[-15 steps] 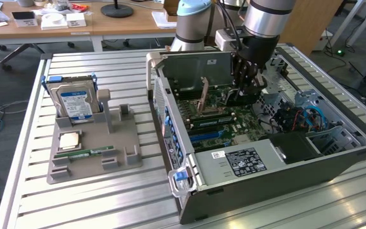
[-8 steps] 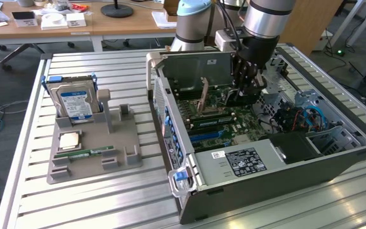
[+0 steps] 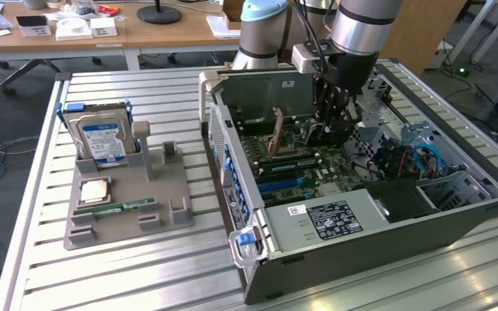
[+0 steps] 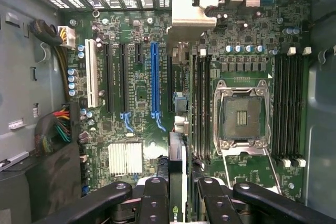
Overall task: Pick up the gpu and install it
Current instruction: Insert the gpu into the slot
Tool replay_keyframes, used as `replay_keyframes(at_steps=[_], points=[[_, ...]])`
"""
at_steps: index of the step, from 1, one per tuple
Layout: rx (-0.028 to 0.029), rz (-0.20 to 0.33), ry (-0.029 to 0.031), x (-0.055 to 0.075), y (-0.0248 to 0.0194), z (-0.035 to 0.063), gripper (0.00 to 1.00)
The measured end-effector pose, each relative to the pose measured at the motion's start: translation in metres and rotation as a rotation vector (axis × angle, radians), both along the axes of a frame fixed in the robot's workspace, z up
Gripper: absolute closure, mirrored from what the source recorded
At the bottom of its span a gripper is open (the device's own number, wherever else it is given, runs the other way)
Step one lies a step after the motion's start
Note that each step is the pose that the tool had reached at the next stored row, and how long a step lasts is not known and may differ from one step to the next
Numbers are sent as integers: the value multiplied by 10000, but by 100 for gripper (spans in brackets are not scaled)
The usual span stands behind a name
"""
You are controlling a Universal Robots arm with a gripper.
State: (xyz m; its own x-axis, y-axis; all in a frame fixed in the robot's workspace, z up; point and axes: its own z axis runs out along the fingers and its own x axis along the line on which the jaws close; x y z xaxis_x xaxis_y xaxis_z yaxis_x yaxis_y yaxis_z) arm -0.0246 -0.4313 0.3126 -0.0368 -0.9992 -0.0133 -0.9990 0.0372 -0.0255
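Observation:
The gpu [image 4: 177, 156] shows edge-on in the wrist view, a thin dark card with a silver end bracket [image 4: 191, 13], held upright over the green motherboard [image 4: 131, 129]. My gripper [image 4: 178, 195] is shut on it, black fingers [image 4: 152, 192] on either side of the card. The card stands just beside the blue expansion slot [image 4: 154, 77], over a black slot; whether it touches the slot I cannot tell. In the exterior view my gripper [image 3: 329, 126] reaches down into the open computer case [image 3: 362, 220], with the gpu [image 3: 318, 133] mostly hidden behind the fingers.
An empty CPU socket [image 4: 242, 116] and RAM slots [image 4: 291, 108] lie near the card. Bundled cables [image 4: 60, 124] sit at the case wall. On the slatted table a grey holder [image 3: 128, 217] carries a hard drive [image 3: 102, 139], a CPU [image 3: 93, 190] and a RAM stick [image 3: 115, 208].

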Motion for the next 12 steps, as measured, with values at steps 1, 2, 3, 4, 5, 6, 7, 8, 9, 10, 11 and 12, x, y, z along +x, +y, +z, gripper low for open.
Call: replay_keyframes(at_steps=[1, 2, 3, 4, 5, 6, 7, 8, 9, 10, 11, 12], points=[[0, -1, -1, 0, 0, -9, 74], [0, 0, 0, -1, 0, -20, 74], [-1, -1, -1, -1, 0, -30, 74], [0, 0, 0, -2, 0, -40, 74], [0, -1, -1, -3, 0, -51, 74], [0, -1, 0, -4, 0, -63, 74], [1, -1, -1, -5, 0, -73, 74], [0, -1, -1, -6, 0, -82, 74], [0, 0, -1, -6, 0, -89, 74], [0, 0, 0, -6, 0, -96, 74], [-1, 0, 0, -7, 0, -100, 74], [-2, -1, 1, -8, -1, -100, 74]])
